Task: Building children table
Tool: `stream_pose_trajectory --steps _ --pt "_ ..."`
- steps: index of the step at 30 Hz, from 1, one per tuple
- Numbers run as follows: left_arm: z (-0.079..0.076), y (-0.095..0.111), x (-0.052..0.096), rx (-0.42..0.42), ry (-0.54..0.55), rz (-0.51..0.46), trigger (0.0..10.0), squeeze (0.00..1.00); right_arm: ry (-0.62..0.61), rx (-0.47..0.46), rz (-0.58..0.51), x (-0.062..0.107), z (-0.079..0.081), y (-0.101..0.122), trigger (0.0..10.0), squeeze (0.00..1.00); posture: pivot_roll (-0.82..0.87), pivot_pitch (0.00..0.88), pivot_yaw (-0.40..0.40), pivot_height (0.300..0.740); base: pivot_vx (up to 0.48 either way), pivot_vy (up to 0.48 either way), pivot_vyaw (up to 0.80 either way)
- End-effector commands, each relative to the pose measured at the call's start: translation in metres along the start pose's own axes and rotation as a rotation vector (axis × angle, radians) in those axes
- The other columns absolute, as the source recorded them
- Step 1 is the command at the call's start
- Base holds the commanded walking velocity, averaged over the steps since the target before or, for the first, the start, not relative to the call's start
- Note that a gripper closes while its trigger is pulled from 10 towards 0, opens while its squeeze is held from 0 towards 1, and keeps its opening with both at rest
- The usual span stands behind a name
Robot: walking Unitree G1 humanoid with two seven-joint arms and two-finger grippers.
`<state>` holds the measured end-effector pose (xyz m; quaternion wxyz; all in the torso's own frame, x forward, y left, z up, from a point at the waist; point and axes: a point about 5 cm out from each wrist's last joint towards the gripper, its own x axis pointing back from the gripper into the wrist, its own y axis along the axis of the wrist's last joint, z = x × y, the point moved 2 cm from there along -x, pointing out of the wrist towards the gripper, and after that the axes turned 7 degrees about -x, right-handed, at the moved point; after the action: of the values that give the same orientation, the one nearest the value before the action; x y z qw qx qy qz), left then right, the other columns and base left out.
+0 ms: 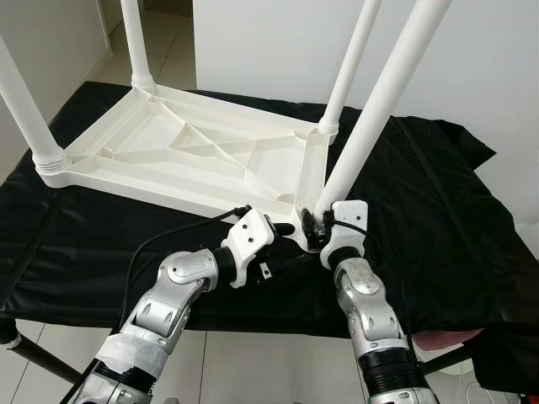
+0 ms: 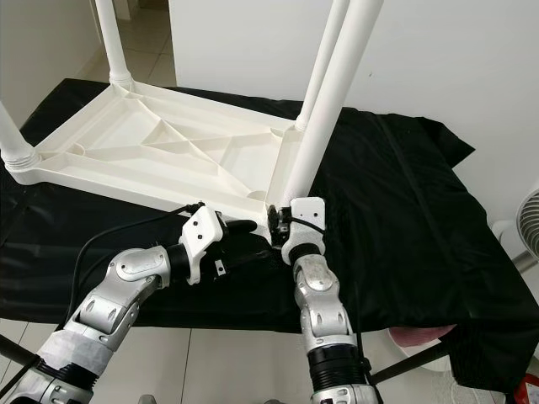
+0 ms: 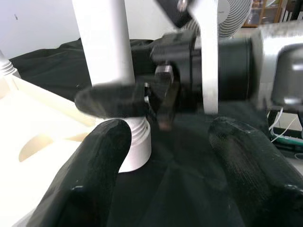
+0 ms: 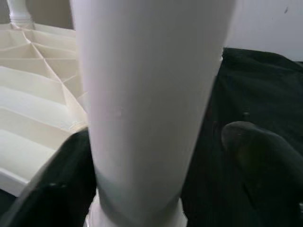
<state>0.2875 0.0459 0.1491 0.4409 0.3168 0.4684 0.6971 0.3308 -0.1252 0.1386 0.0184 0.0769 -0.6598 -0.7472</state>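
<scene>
A white plastic children's table [image 1: 181,151] lies upside down on a black cloth, its legs pointing up. The nearest leg [image 1: 379,109] stands tilted in the corner socket closest to me. My right gripper [image 1: 313,220] sits at that leg's base; in the right wrist view the leg [image 4: 151,94] stands between its fingers, one finger [image 4: 61,189] against it and the other finger [image 4: 265,156] a little apart. My left gripper [image 1: 285,248] hovers open just left of that corner, nothing between its fingers [image 3: 94,175]. Through them I see the socket collar [image 3: 137,146] and the right wrist.
The black cloth [image 1: 438,219] covers a low folding stand and hangs over its front edge. A white wall rises behind. A fan [image 2: 529,227] stands at the far right. Pale tiled floor lies below, with a pink object [image 1: 446,338] near my right side.
</scene>
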Motion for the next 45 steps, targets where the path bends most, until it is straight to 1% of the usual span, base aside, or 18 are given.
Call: stream_pose_trajectory --steps 1,3,5,6,9,10,11,14,18,24,28,29,30,31,32,33,34,45 --pt "0.001 0.000 -0.003 0.002 0.012 -0.001 10.0 0.00 0.006 -0.014 -0.032 0.000 -0.005 0.008 10.0 1.00 -0.02 0.000 -0.115 0.740 0.000 0.000 0.00" --pt "0.002 0.001 -0.002 0.000 0.013 -0.003 10.0 0.00 0.117 -0.012 -0.034 0.000 -0.005 0.013 10.0 1.00 -0.02 0.000 -0.112 0.740 0.000 0.000 0.00" --pt "0.002 0.001 -0.002 0.000 0.013 -0.003 10.0 0.00 0.117 -0.012 -0.034 0.000 -0.005 0.013 10.0 1.00 -0.02 0.000 -0.112 0.740 0.000 0.000 0.00" --pt "0.002 0.001 -0.002 -0.002 0.013 -0.004 10.0 0.00 0.189 -0.001 -0.021 0.001 -0.004 0.014 10.0 1.00 -0.02 0.000 -0.113 0.740 0.000 0.000 0.00" --pt "0.002 0.001 -0.002 -0.002 0.013 -0.004 10.0 0.00 0.189 -0.001 -0.021 0.001 -0.004 0.014 10.0 1.00 -0.02 0.000 -0.113 0.740 0.000 0.000 0.00" --pt "0.002 0.002 -0.001 -0.003 0.013 -0.005 10.0 0.00 0.280 0.019 0.004 0.002 -0.004 0.012 10.0 1.00 -0.02 0.000 -0.112 0.740 0.000 0.000 0.00" --pt "0.002 0.004 0.001 -0.006 0.014 -0.006 10.0 0.00 0.379 0.058 0.033 0.003 -0.007 0.009 10.0 0.00 -0.01 0.000 -0.107 0.740 0.000 0.000 0.00" --pt "0.002 0.004 0.002 -0.006 0.013 -0.005 10.0 0.00 0.446 0.080 0.057 0.002 -0.011 0.006 10.0 0.00 -0.01 0.000 -0.103 0.740 0.000 0.000 0.00" --pt "-0.003 -0.003 0.008 0.006 0.001 0.019 10.0 0.00 0.578 0.118 0.107 -0.009 -0.017 0.003 10.0 0.00 -0.01 0.000 -0.090 0.740 0.000 0.000 0.00" --pt "-0.005 -0.004 0.009 0.012 -0.005 0.023 10.0 0.00 0.601 0.143 0.119 -0.016 -0.018 0.003 10.0 0.00 -0.01 0.000 -0.089 0.740 0.000 0.000 0.00" --pt "-0.012 -0.005 0.006 0.023 -0.021 0.020 10.0 0.00 0.647 0.170 0.188 -0.028 -0.017 -0.004 10.0 0.00 0.01 0.000 -0.093 0.740 0.000 0.000 0.00" --pt "-0.013 -0.005 0.006 0.025 -0.023 0.019 10.0 0.00 0.666 0.177 0.213 -0.029 -0.017 -0.007 5.5 0.00 0.01 0.000 -0.094 0.740 0.000 0.000 0.00" --pt "-0.013 -0.005 0.006 0.025 -0.023 0.019 10.0 0.00 0.666 0.177 0.213 -0.029 -0.017 -0.007 5.5 0.00 0.01 0.000 -0.094 0.740 0.000 0.000 0.00" --pt "-0.014 -0.005 0.005 0.026 -0.024 0.018 10.0 0.00 0.681 0.178 0.234 -0.029 -0.016 -0.010 4.2 0.00 0.01 0.000 -0.095 0.740 0.000 0.000 0.00" --pt "-0.014 -0.005 0.005 0.026 -0.024 0.018 10.0 0.00 0.681 0.178 0.234 -0.029 -0.016 -0.010 4.2 0.00 0.01 0.000 -0.095 0.740 0.000 0.000 0.00" --pt "-0.014 -0.004 0.005 0.027 -0.024 0.018 10.0 0.00 0.697 0.179 0.254 -0.029 -0.017 -0.013 0.6 0.00 0.02 0.000 -0.096 0.740 0.000 0.000 0.00" --pt "-0.014 -0.004 0.005 0.027 -0.023 0.018 10.0 0.00 0.707 0.182 0.271 -0.029 -0.018 -0.016 0.0 0.00 0.02 0.000 -0.098 0.740 0.000 0.000 0.00" --pt "-0.010 -0.003 0.006 0.019 -0.014 0.020 10.0 0.00 0.713 0.169 0.285 -0.027 -0.023 -0.023 0.0 0.00 0.01 0.000 -0.092 0.740 0.000 0.000 0.00"
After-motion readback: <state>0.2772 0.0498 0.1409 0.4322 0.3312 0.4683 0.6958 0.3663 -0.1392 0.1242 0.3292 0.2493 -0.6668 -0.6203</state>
